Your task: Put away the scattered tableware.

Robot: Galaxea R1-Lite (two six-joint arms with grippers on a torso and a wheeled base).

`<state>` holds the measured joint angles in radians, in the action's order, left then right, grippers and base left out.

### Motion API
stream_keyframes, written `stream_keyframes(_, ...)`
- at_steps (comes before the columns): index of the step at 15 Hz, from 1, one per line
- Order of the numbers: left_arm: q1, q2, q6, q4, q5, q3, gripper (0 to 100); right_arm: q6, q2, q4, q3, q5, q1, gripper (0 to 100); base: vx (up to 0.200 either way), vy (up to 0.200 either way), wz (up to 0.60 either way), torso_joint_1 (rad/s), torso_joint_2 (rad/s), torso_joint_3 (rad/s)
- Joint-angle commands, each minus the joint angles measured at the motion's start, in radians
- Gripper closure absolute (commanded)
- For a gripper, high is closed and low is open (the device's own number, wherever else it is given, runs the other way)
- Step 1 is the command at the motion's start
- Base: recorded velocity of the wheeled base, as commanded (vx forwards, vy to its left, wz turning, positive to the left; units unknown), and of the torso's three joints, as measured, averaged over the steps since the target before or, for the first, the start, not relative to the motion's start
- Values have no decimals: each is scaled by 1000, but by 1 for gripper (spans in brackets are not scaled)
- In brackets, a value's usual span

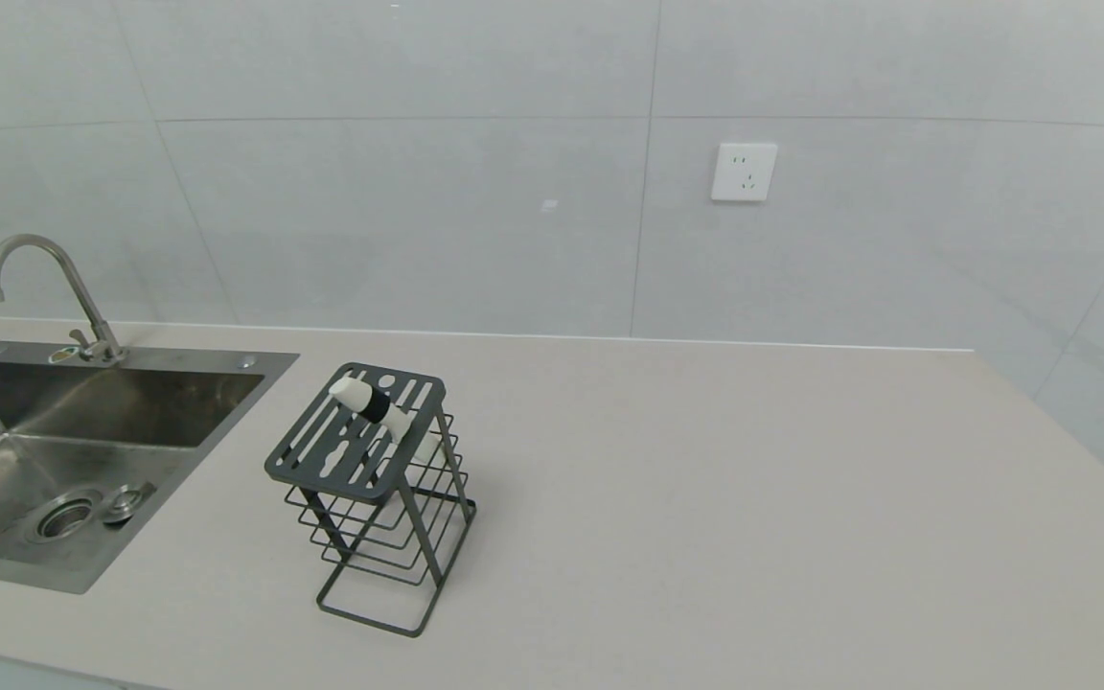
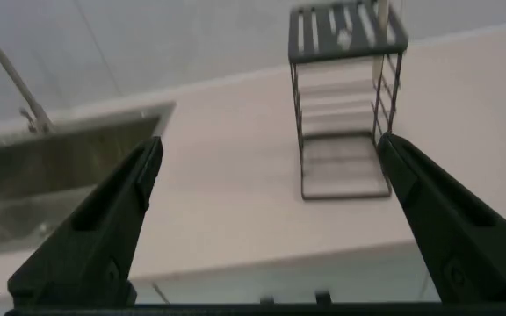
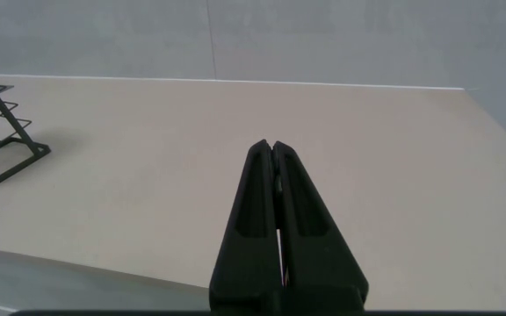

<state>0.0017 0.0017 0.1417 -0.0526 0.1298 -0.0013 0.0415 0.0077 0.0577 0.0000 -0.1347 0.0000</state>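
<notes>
left hand (image 2: 268,145) spread wide, empty; right hand (image 3: 271,147) pinched closed, empty; dark wire rack (image 1: 360,487).

Bright, soft, even light across the whole scene now. The rack (image 1: 322,482) casts just a faint, diffuse shadow on the pale desk (image 1: 753,498) at its foot. There's a dull sheen on the steel sink (image 1: 130,402). Seams in the wall (image 1: 418,220) bow toward the head view's edges.

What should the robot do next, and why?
Probably just turn and look for leftover tableware. The black-and-white utensil already stands in the rack, the left gripper is open with nothing in it, and the right gripper is shut on nothing.
</notes>
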Motion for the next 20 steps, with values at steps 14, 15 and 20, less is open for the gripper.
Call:
stream_keyframes(14,0,-2,-119,53,-113,1,0,-54,2,-7,0,10,0,100,0,0,0,0,0,0)
stream_keyframes(15,0,-2,-119,53,-113,1,0,-72,2,-41,0,46,0,100,0,0,0,0,0,0)
stream_keyframes(20,0,-2,-123,53,-113,1,0,-35,2,-65,-3,116,0,100,0,0,0,0,0,0)
